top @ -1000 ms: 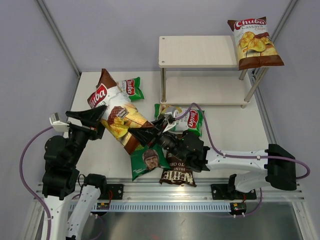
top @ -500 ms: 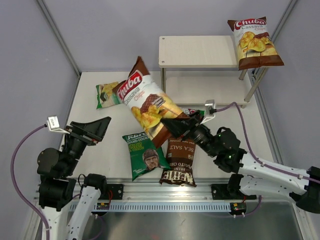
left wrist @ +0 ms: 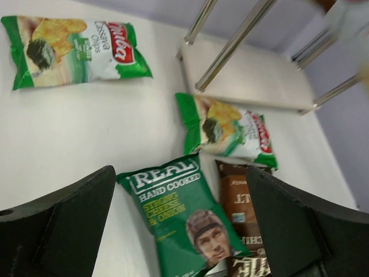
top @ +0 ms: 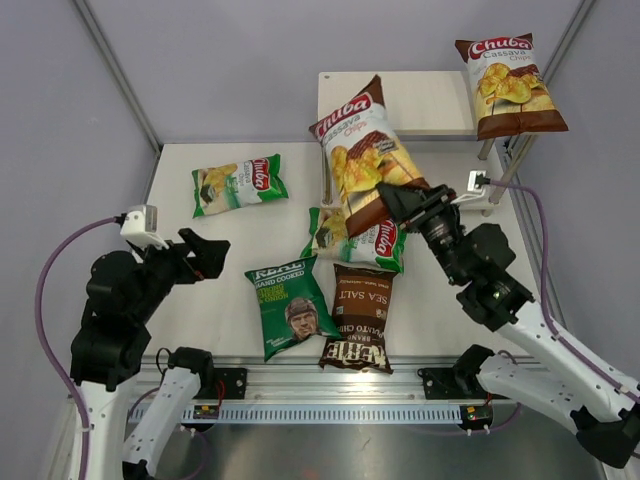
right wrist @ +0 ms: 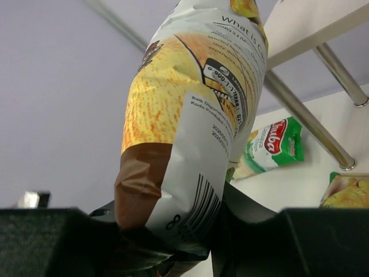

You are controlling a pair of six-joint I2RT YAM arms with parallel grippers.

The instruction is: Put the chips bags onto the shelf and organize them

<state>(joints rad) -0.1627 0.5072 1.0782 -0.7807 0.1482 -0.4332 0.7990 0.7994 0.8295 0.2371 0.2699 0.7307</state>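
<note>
Chips bags: one brown-and-white Chuba [top: 362, 140] is up in the air. The right gripper [top: 392, 200] pinches its brown bottom end, jaws part-closed on it. Bag tilts over the left-front of the shelf [top: 445, 105]; can't tell if it touches the top board [top: 435, 90]. 2nd brown Chuba [top: 508, 85] lies on that board's right end, overhanging the edge. Other 4 lie flat on the white counter [top: 225, 235]:
- green Chuba [top: 240, 183], far left.
- green Chuba #2 [top: 362, 240], just in front of the lower board [top: 450, 165].
- REAL [top: 292, 305] & Kettle [top: 360, 318], side by side nr the front rail [top: 340, 385].

Pale grey walls [top: 230, 60] w/ metal struts [top: 120, 75] close in 3 sides.

Right arm reaches fwd and up toward the shelf. Left arm is folded back at left; left gripper [top: 205, 255] is spread wide, holding nothing, over bare counter.

Top board shows bare wood btw the 2 brown bags.
</note>
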